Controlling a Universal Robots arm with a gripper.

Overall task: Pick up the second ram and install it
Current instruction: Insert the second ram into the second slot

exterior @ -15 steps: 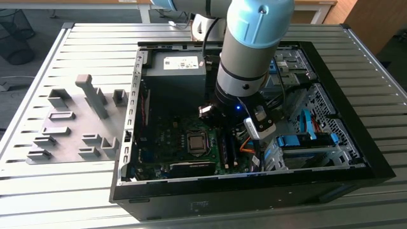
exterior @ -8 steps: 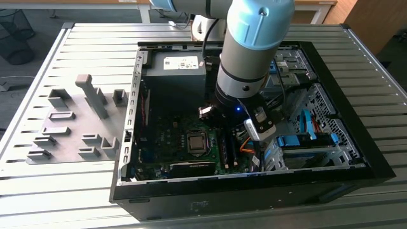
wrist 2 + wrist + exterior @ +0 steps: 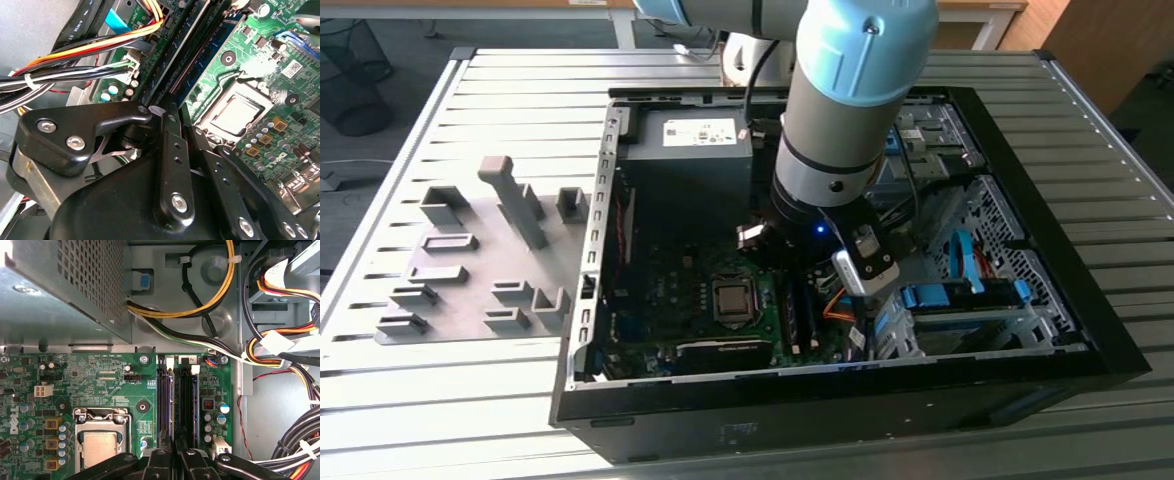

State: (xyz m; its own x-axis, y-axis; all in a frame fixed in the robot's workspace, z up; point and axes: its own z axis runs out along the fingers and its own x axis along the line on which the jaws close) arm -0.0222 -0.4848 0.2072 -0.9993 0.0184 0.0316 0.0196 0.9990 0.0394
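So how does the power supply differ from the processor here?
The power supply is a large gray metal box with a perforated side. The processor is a small, flat, silvery square. The power supply stands up from the case floor with coloured cables beside it, while the processor lies flat in a socket on the green motherboard. Both sit inside the open computer case.

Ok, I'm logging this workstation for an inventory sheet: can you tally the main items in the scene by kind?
Open computer case: 1
Robot arm: 1
Power supply box: 1
Processor socket: 1
Gray plate with holder blocks: 1
Total: 5
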